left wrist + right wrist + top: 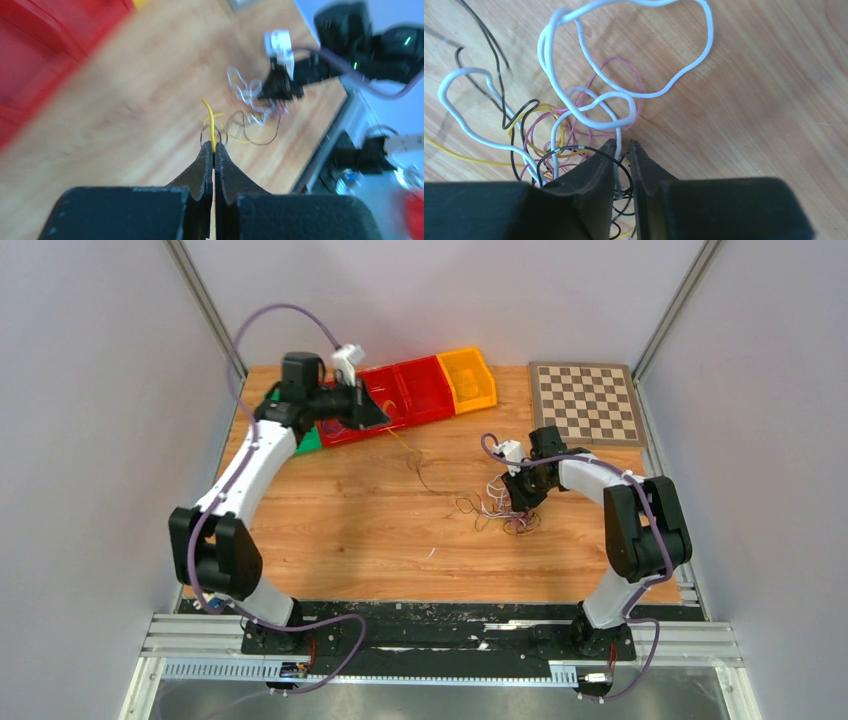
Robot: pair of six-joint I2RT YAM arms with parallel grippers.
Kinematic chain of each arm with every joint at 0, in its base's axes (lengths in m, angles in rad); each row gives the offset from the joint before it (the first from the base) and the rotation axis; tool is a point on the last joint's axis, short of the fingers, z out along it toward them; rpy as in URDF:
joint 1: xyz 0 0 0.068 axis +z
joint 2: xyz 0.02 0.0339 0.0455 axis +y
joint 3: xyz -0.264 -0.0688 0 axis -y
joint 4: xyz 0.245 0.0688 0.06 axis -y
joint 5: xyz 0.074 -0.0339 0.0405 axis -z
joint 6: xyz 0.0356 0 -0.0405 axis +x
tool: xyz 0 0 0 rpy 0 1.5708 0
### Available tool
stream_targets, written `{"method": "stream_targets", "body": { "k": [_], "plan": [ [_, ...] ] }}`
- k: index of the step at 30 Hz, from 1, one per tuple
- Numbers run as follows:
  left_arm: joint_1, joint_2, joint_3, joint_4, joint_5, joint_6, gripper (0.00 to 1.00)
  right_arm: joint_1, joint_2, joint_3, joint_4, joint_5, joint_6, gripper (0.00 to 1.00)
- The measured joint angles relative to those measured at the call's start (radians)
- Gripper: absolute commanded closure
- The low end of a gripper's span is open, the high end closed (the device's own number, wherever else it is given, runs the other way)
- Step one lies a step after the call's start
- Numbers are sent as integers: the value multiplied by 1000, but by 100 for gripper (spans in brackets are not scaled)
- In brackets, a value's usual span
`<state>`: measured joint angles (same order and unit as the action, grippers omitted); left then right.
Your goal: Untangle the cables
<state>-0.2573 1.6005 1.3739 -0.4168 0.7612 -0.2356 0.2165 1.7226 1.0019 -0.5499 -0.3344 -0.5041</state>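
- Four colours of wire make up the job, and we judge it barely begun. Most of them lie in one tangle on the table, well apart from the red bins and towards the right arm's side.
- Just beside the near edge of the red bins, the left gripper is pressed together on the yellow cable, close to its end. From the bins that strand runs off across the wood into the heap, so we count one cable as partly drawn out but not free.
- Well away from the red bins, the right gripper sits low over the heap. Its jaws stand a little apart, with a strand of the white cable running down between them. The gap looks wider than the strand, so we do not read it as pinched.
- Nearly all of the work is left, as we judge it. The white loops cross the pink cable and the black cable, the yellow threads beneath them, and no wire in the heap lies alone.
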Motion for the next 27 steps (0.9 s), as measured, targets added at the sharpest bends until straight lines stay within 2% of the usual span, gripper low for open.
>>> {"method": "stream_targets", "body": {
  "k": [4, 9, 16, 27],
  "plan": [
    [125, -82, 142, -16, -15, 27, 100, -8, -15, -27, 33, 9, -43, 88],
    [248, -90, 336, -22, -14, 28, 100, -61, -24, -47, 70, 15, -100, 91],
    [376, -74, 586, 10, 2, 1, 100, -175, -22, -60, 124, 68, -204, 89],
    [497, 25, 862, 126, 10, -84, 100, -212, -24, -61, 139, 119, -327, 83]
  ]
}}
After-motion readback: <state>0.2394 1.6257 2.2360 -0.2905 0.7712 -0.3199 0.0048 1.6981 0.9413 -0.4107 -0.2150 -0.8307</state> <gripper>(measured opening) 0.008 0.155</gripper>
